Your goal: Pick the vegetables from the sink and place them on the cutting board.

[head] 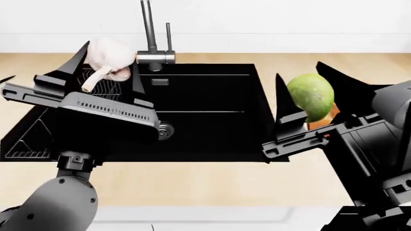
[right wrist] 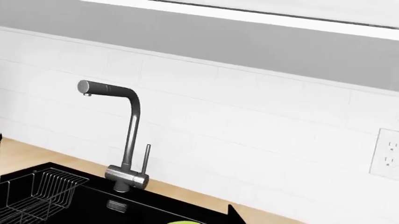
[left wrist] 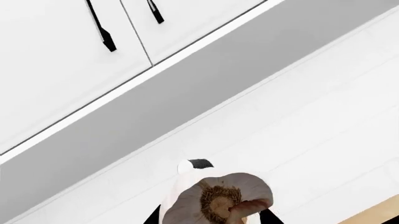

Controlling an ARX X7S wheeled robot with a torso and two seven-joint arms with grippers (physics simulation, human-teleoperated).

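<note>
Light wooden counter [head: 212, 185] with recessed black sink [head: 205, 110] and steel faucet [head: 151, 36], white tiled wall behind; both vegetables lifted clear of the basin.

Left to right: left gripper [head: 109, 67] raised over the sink's wire rack [head: 96, 91], fingers clenched on the garlic bulb [head: 109, 55], root end toward the wrist camera [left wrist: 218, 200]. Centre of basin empty but for the round drain [head: 164, 130]. Right gripper [head: 308, 96] held up at the sink's right edge, jaws clamped on the yellow-green vegetable [head: 311, 94]. Cutting board [head: 323, 119] largely hidden behind that gripper, only a reddish-brown sliver showing. Step in hand, by judgement: carrying, picking done. Next move calls for transport rightward over the board, lowering, then releasing each in turn.
</note>
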